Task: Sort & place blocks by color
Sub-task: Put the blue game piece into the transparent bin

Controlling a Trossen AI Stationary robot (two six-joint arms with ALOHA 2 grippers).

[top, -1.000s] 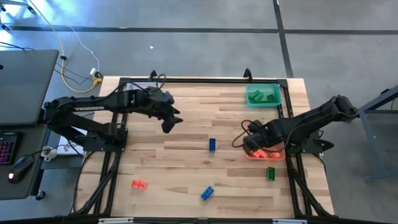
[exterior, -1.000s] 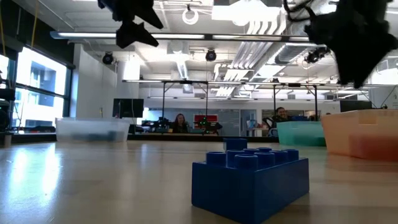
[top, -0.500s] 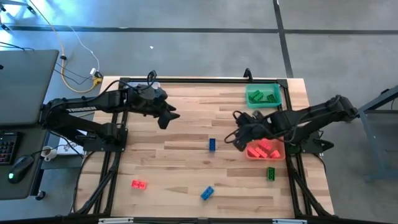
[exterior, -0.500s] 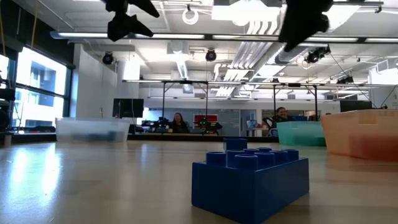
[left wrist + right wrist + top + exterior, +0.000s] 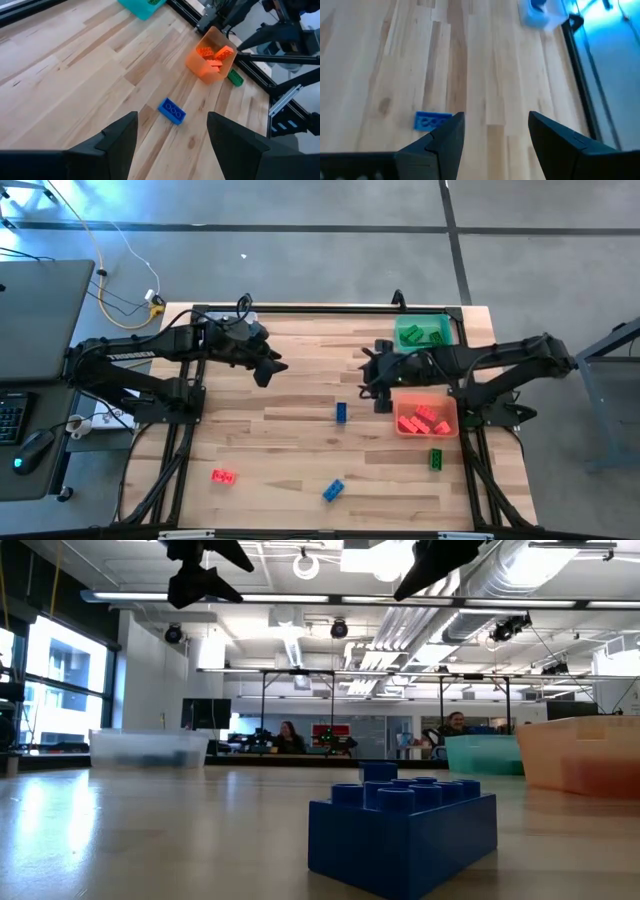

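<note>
Left tool (image 5: 268, 368) open, empty; right tool (image 5: 378, 385) open, empty

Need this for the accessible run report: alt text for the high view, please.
Two dark robot arms hover over a light wooden table, left gripper and right gripper both open and empty. Loose studded plastic bricks remain: two blue, one red-orange, one green. Green bin and orange bin already hold matching bricks.

bin (image 5: 427, 420) w/ blocks (image 5: 422, 420) at table (image 5: 300, 440) right edge.
</note>
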